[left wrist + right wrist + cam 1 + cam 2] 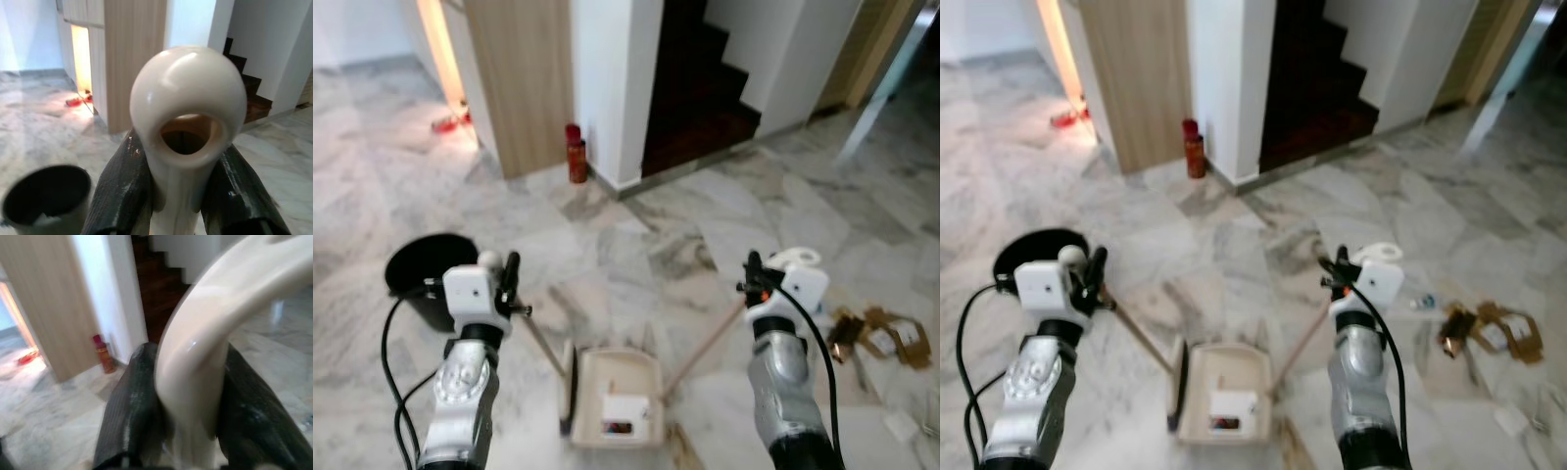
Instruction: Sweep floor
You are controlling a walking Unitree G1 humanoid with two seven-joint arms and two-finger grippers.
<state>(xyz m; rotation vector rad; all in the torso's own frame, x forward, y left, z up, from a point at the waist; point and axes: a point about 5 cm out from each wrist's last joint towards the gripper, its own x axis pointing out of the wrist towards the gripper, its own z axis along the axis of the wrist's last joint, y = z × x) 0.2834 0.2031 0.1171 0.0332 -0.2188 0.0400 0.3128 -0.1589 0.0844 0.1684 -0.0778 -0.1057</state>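
Dustpan point(617, 399): cream, low on the marble floor point(636, 245) between the arms, already holding a white scrap.
Left gripper point(181, 196): fingers clamped on the broom's cream handle end point(188, 107).
Right gripper point(188, 421): fingers closed round the dustpan's handle point(705, 348), which slants down to the pan; keep the pan's lip flat on the floor.
Litter point(876, 335): brown cardboard scraps, well off to the right; draw them in with short strokes toward the pan.
Black bin point(426, 274): left, for emptying.
Red bottle point(576, 155): far, by the wall.
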